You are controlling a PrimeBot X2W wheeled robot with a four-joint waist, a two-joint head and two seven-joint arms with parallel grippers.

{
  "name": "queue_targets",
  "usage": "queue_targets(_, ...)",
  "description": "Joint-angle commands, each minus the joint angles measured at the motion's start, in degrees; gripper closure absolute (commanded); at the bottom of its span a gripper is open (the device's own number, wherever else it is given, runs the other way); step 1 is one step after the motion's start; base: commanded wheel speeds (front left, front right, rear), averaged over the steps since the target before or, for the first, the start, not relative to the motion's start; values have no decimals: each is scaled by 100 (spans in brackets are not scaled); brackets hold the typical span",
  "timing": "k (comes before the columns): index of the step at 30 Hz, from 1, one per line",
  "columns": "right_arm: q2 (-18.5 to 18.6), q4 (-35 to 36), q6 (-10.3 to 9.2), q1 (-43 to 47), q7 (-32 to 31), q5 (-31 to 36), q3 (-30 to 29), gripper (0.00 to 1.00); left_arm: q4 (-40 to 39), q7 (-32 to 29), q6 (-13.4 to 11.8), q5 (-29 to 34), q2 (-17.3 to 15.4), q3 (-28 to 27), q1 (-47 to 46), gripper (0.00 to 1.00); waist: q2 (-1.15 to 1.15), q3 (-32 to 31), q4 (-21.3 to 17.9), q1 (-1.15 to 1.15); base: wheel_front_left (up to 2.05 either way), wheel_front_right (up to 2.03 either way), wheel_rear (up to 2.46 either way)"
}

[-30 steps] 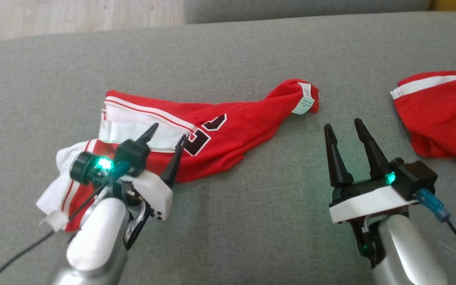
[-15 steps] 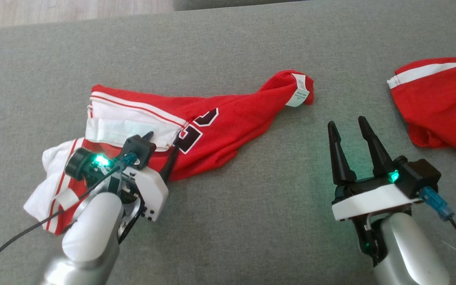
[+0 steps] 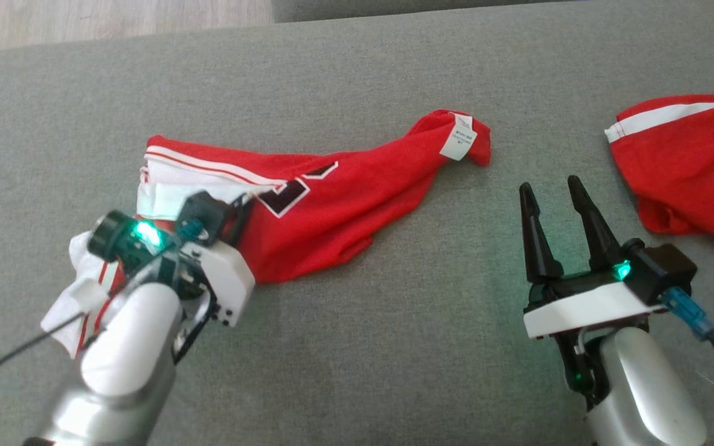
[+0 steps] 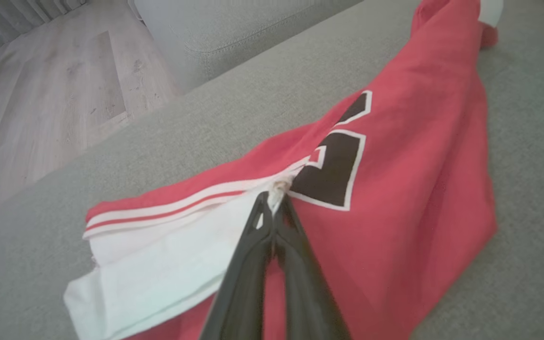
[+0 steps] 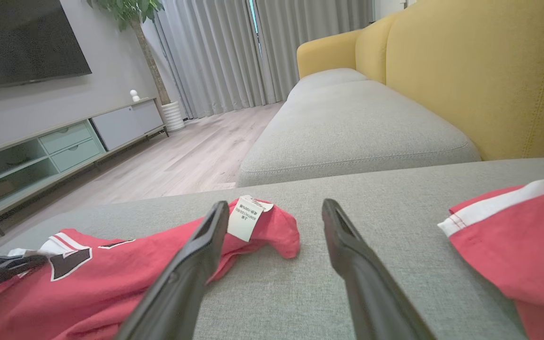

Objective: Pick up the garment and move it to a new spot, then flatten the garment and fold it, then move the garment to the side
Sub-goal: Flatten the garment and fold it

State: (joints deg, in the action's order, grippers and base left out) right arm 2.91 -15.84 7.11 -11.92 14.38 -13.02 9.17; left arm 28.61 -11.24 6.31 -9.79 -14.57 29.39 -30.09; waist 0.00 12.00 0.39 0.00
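Observation:
The garment (image 3: 344, 198) is a red jersey with white trim and a black number, lying rumpled on the grey sofa cushion (image 3: 394, 347). My left gripper (image 3: 242, 204) is shut on it, pinching the white trim beside the number; in the left wrist view the closed tips (image 4: 274, 193) bunch a small fold of the garment (image 4: 418, 165). My right gripper (image 3: 558, 189) hovers open over bare cushion to the right, nothing between its fingers. In the right wrist view my right gripper (image 5: 272, 208) frames the garment's (image 5: 111, 278) tagged end.
A second red garment with a white stripe (image 3: 685, 167) lies at the cushion's right edge. A yellow sofa back (image 5: 489, 71) rises behind it. Wooden floor (image 4: 40, 94) lies beyond the far edge, with another grey cushion (image 5: 347, 127) and a low TV cabinet (image 5: 64, 141).
My left gripper has dropped onto the garment and shut on its white trim. The right gripper has kept still and open. The head camera shifted slightly.

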Motion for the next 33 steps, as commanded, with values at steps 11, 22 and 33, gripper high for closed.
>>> queue_targets(11, -3, 186, 37, -373, 62, -140, 295, 0, -578, -250, 25, -158, -862, -608, -1296, 100, 0, 127, -189, 0, 0, 0, 0)
queue_targets(22, -3, 306, 37, -898, 62, -374, 786, 0, 398, -61, -90, -62, -1426, -1040, -3121, 100, 0, 733, -891, 0, 0, 0, 0)
queue_targets(33, -3, 456, 37, -1119, 62, -516, 968, 0, 1647, 700, -652, 162, -1741, -1331, -4367, 0, 0, 1159, -1256, 0, 0, 0, 0)
